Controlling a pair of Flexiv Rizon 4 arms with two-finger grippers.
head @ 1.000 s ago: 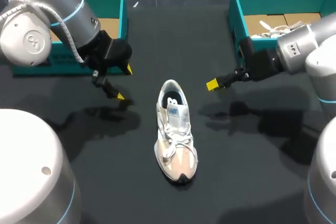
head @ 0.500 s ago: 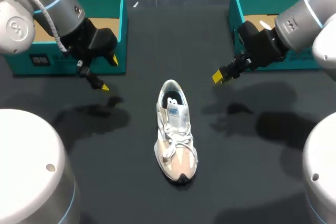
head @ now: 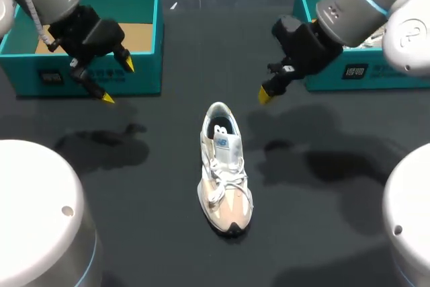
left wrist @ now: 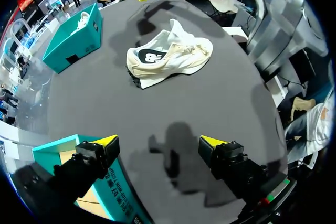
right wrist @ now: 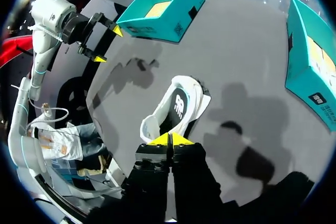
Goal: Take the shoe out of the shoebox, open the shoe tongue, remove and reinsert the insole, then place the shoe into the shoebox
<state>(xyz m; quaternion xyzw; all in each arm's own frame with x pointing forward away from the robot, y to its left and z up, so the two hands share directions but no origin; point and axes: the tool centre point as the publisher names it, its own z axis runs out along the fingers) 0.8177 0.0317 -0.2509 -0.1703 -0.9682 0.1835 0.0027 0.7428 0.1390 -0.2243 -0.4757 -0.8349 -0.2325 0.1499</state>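
Shoe (head: pixel 225 169) stands upright on its sole at the middle of the black table (head: pixel 168 45), outside both boxes, its tan toe toward the robot and its heel toward the far edge. The laces lie loose over the tongue, and a dark insole shows through the opening. The left gripper (head: pixel 117 80) hangs above the table at the front wall of the left box (head: pixel 144 78), fingers spread wide with nothing between them, well apart from the shoe. The right gripper (head: pixel 265 94) hangs off the near left corner of the right box (head: pixel 376 75), beyond and to the right of the heel, its yellow tips pressed together and holding nothing. In the left wrist view something white lies in the right box.
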